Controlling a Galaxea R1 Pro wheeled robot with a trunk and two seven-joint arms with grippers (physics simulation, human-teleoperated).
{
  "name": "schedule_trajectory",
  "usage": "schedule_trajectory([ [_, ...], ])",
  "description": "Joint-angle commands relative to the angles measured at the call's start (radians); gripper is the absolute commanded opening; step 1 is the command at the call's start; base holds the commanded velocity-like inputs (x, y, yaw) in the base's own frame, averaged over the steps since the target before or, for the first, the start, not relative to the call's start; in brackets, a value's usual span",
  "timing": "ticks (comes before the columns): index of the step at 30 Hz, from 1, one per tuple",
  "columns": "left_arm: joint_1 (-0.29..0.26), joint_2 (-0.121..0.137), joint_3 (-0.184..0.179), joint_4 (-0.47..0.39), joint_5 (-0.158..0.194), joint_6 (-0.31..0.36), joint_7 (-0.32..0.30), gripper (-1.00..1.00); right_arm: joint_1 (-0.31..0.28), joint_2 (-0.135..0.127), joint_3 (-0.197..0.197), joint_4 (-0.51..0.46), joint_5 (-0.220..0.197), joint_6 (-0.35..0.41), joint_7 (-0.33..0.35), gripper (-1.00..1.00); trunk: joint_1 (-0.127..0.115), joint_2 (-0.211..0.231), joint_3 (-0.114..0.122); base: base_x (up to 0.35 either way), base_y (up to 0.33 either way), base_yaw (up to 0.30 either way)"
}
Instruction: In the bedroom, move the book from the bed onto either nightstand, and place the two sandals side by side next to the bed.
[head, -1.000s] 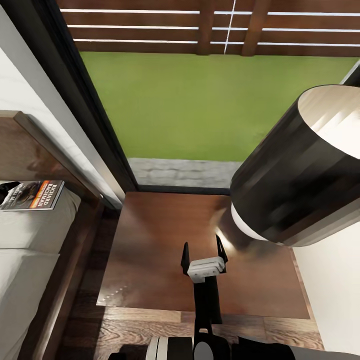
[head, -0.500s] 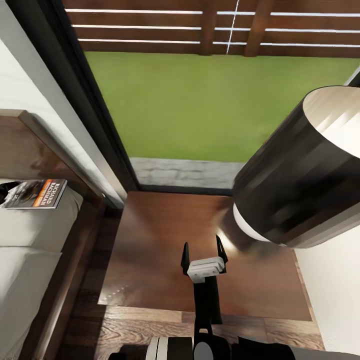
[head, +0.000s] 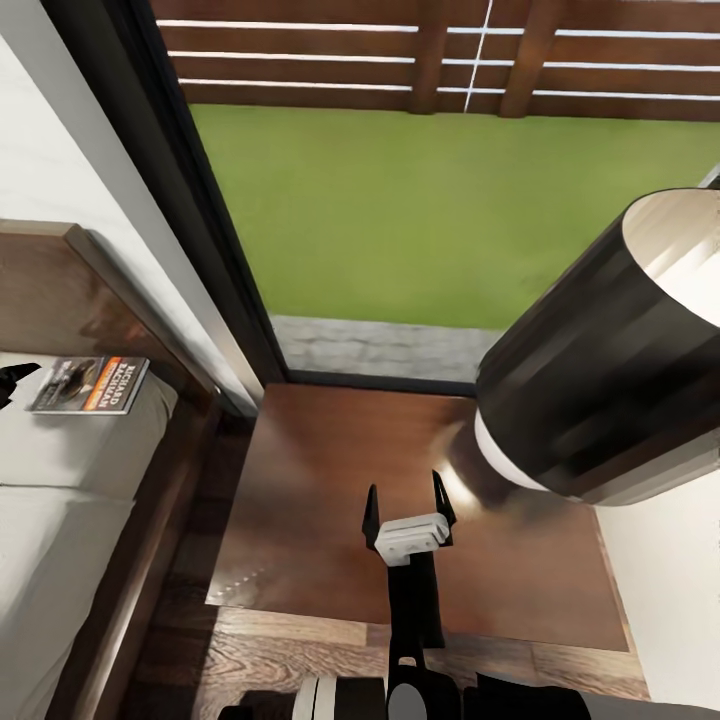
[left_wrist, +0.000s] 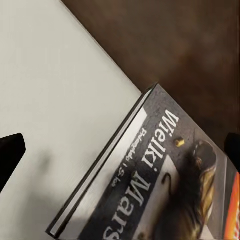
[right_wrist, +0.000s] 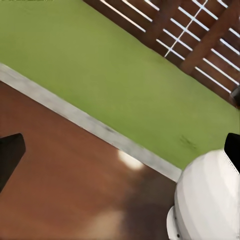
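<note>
The book (head: 90, 385) lies flat on the bed's pale mattress (head: 60, 470), close to the brown headboard (head: 60, 300). My left gripper (head: 10, 380) pokes in at the head view's left edge, just beside the book's end. In the left wrist view the book (left_wrist: 160, 190) is very close under my left gripper (left_wrist: 120, 150), which is open with its fingertips (left_wrist: 10, 155) far apart. My right gripper (head: 405, 510) hovers open over the nightstand (head: 320, 500), holding nothing. The right wrist view shows that nightstand's top (right_wrist: 60, 190). The sandals are out of view.
A big lamp with a black shade (head: 600, 380) stands on the nightstand's right half; its white base (right_wrist: 210, 205) is near my right gripper. Behind is a dark-framed glass door (head: 210, 250) onto grass and a fence. Wood floor (head: 300, 660) lies in front.
The whole head view has shifted slightly right, so the camera moved. The left gripper's tip now sits a little off the book's end instead of over it. The right arm is unchanged.
</note>
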Motion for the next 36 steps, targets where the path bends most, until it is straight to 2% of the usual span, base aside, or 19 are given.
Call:
schedule_trajectory([
  [1, -0.001, 0.000, 0.008, 0.000, -0.001, 0.009, -0.002, 1.00, -0.002, 0.000, 0.003, -0.001, -0.006, 0.011, -0.006, 1.00, -0.004, 0.007, 0.003, 0.000, 0.000, 0.001],
  [9, -0.001, 0.001, 0.008, 0.000, -0.001, 0.009, -0.002, 1.00, -0.001, 0.000, 0.003, -0.001, -0.006, 0.011, -0.006, 1.00, -0.035, 0.063, 0.028, 0.000, 0.000, 0.057],
  [13, -0.001, 0.022, 0.008, 0.000, -0.001, 0.013, -0.002, 1.00, -0.001, 0.000, 0.003, -0.001, -0.006, 0.011, -0.006, 1.00, -0.050, 0.091, 0.040, 0.000, 0.000, 0.240],
  [14, -0.001, 0.035, 0.008, 0.000, -0.004, 0.016, -0.001, 1.00, -0.001, 0.000, 0.003, -0.001, -0.006, 0.011, -0.006, 1.00, -0.054, 0.098, 0.043, 0.000, 0.000, 0.260],
  [19, -0.001, 0.049, 0.007, -0.020, -0.006, 0.019, 0.022, 1.00, -0.001, 0.000, 0.003, -0.001, -0.006, 0.011, -0.006, 1.00, -0.073, 0.133, 0.059, 0.000, 0.000, 0.264],
  [26, -0.001, 0.050, 0.006, -0.047, -0.007, 0.021, 0.064, 1.00, -0.001, 0.001, 0.003, -0.001, -0.006, 0.011, -0.006, 1.00, -0.100, 0.182, 0.081, 0.000, 0.000, 0.267],
  [36, -0.001, 0.051, 0.006, -0.064, -0.008, 0.022, 0.078, 1.00, -0.001, 0.000, 0.003, -0.001, -0.006, 0.011, -0.006, 1.00, -0.138, 0.252, 0.112, 0.000, 0.000, 0.214],
])
